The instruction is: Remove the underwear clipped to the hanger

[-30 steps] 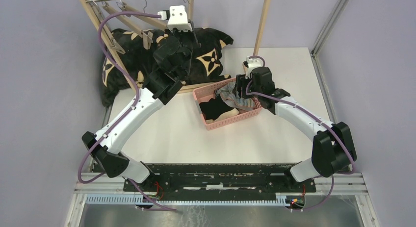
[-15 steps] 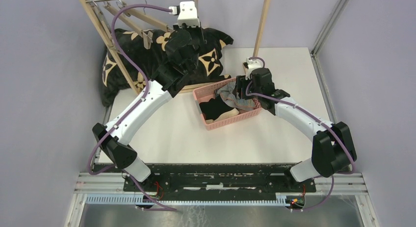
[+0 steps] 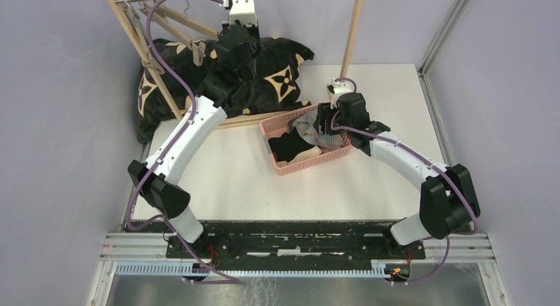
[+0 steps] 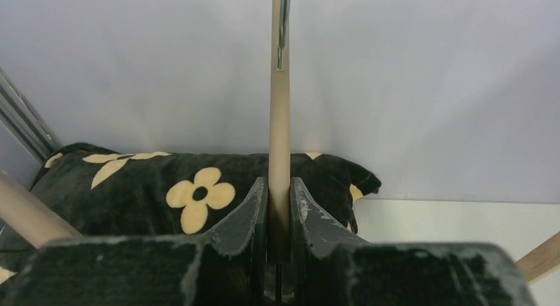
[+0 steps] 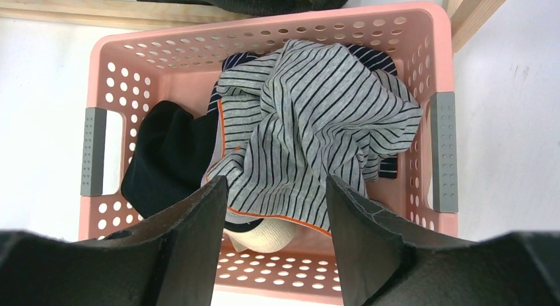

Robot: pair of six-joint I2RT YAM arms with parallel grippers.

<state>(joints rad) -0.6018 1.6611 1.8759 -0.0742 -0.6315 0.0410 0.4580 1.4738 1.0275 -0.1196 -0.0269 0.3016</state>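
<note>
Currently, left tool [image 4: 279, 190] tight on wooden hanger [image 4: 280, 134], underwear [image 5: 310, 134] in pink basket [image 5: 165, 38]

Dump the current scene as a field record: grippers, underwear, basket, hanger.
left gripper: shut on the wooden hanger
right gripper: open, above the pink basket, holding nothing
grey striped boxers: in the basket, on top
black boxers: in the basket, beside the grey pair
navy boxers: in the basket, mostly buried under the grey pair
wooden hanger: edge-on in the left wrist view, no cloth seen on it
blanket: black floral, behind the hanger
</note>
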